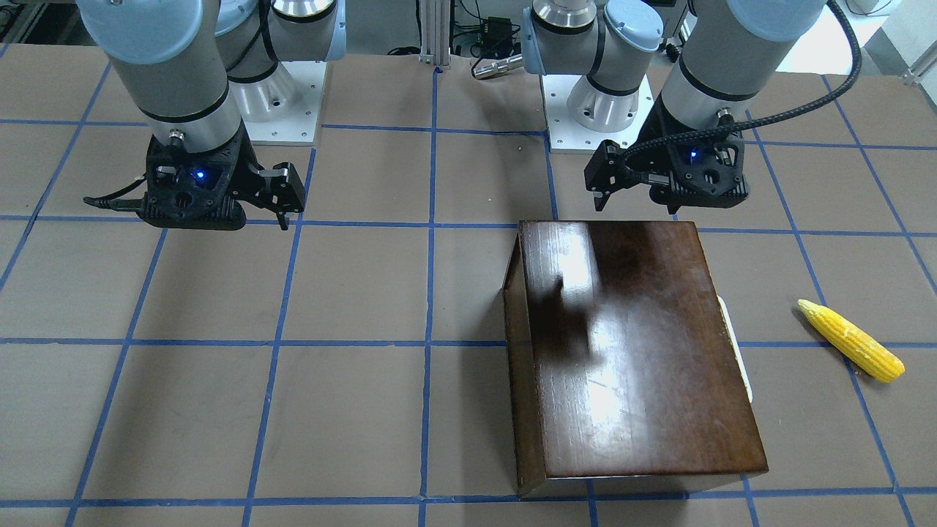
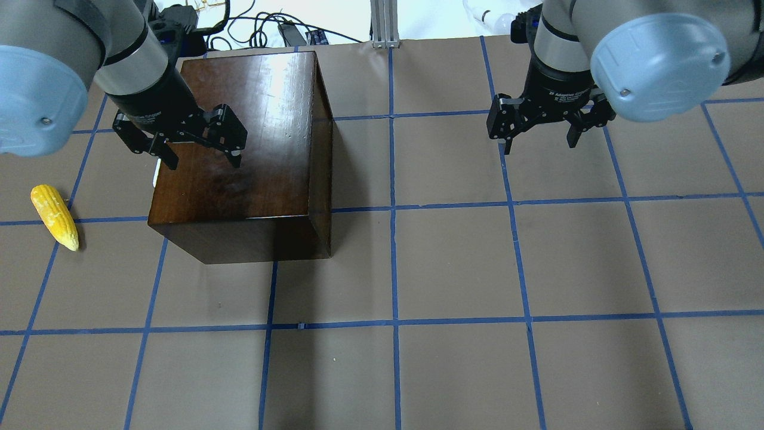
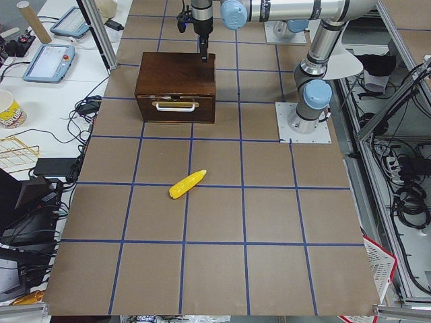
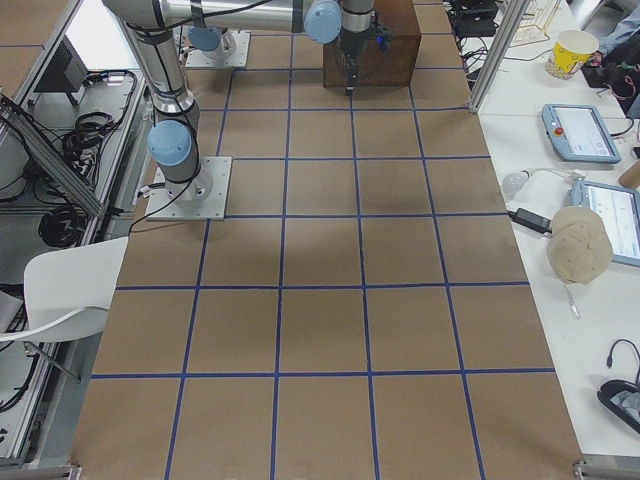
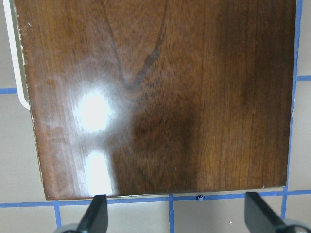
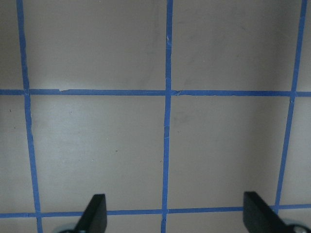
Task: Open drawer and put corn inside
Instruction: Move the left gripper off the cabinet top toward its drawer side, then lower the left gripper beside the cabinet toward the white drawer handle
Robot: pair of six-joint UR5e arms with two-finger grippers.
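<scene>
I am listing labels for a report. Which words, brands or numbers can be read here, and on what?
"Adaptive": white print on the right gripper; remainder blurred.
Left gripper: similar white print, unreadable.
Paper cup: print too small.
Box, corn: none.

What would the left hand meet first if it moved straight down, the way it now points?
Most likely the glossy top of the box, near its robot-side edge; the open left hand hangs above it. Depth is unclear.

A robotics lab: teach pendants (image 4: 577, 132), loose cables (image 3: 404, 195) (everywhere), tape-gridded table (image 2: 453, 263), aluminium framing (image 2: 384, 21).
</scene>
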